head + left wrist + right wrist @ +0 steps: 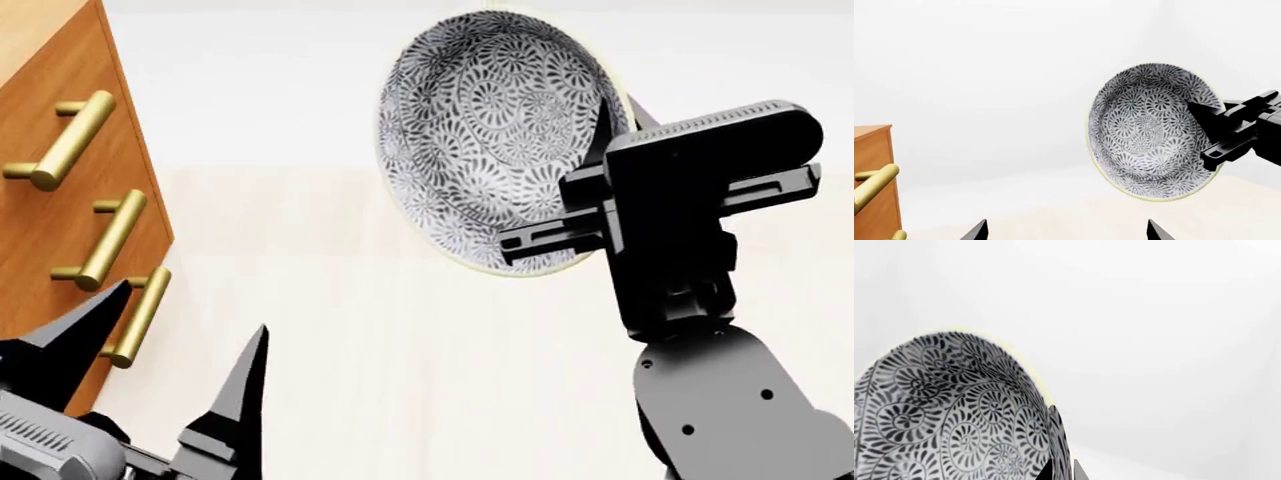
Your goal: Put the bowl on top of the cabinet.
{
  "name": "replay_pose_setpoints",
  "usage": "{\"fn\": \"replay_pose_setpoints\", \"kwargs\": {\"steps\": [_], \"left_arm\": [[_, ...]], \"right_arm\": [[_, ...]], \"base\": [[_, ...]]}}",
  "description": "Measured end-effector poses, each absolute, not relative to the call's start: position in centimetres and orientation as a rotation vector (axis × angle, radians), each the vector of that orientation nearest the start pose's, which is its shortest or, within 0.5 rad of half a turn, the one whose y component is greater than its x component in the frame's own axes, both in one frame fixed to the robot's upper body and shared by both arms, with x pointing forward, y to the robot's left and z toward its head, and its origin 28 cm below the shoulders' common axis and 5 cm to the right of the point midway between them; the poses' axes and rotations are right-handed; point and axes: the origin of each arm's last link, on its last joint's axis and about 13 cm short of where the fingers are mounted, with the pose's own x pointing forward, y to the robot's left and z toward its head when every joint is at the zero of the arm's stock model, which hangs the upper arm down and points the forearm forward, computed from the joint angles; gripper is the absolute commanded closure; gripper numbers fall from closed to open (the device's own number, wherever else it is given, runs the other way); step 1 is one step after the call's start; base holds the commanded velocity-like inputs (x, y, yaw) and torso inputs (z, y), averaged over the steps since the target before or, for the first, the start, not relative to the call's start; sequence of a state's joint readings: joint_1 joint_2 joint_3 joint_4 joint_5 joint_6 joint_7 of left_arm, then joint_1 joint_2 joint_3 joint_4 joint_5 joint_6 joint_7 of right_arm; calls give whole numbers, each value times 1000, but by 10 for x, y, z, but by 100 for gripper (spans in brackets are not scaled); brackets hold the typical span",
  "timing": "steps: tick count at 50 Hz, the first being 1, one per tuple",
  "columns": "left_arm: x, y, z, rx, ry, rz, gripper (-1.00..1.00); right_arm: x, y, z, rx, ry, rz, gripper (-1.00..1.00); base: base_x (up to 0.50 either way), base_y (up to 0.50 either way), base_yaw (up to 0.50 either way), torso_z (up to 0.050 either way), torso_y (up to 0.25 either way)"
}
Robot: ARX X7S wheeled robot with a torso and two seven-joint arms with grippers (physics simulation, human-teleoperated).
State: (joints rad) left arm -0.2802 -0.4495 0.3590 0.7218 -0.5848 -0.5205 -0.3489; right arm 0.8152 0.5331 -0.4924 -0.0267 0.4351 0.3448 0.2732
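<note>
Gripping the rim of the bowl (487, 135), the right gripper (617, 120) holds it up in the air, tipped onto its edge so that the patterned inside faces toward the robot's left. In the head view 1 black finger lies across the inner wall near the rim and another shows behind the rim, so the jaws are pinched on the bowl's edge. The left wrist view shows the same bowl (1147, 132) as a near-full circle, its thin pale rim visible around the lower edge, with the right gripper (1201, 117) reaching in from the side and clamped on that edge. In the right wrist view the bowl (947, 420) fills the lower part of the picture, dense grey-black flowers over white, and a dark fingertip sits against its rim.

The cabinet (54, 200) stands at the left in the head view, orange-brown, with 3 brass handles (114, 240) stepped down its front. The bowl hangs clear of it, to its right and well apart from its top.

The left gripper (180, 335) is low at the left in front of the cabinet, its 2 pointed fingers spread wide with nothing between them.
</note>
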Motion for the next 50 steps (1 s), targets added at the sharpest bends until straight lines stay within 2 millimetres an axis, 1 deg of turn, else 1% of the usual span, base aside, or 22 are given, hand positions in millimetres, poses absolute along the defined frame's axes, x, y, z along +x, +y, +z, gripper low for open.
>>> {"fn": "replay_pose_setpoints", "kwargs": {"steps": [12, 25, 40, 50], "left_arm": [[209, 185, 182, -27, -175, -424, -100], [234, 183, 198, -55, -113, -449, -100], [261, 186, 209, -87, -88, -473, -100], [278, 189, 210, -78, -73, -459, -100]], "right_arm": [[326, -134, 201, -301, -326, 100, 100], [321, -129, 201, -314, -342, 129, 100], [318, -128, 200, -324, -348, 142, 100], [316, -127, 199, -333, -352, 151, 100]], "base": [[0, 0, 0, 0, 1], [0, 0, 0, 1, 0], [0, 0, 0, 0, 1], [0, 0, 0, 0, 0]]}}
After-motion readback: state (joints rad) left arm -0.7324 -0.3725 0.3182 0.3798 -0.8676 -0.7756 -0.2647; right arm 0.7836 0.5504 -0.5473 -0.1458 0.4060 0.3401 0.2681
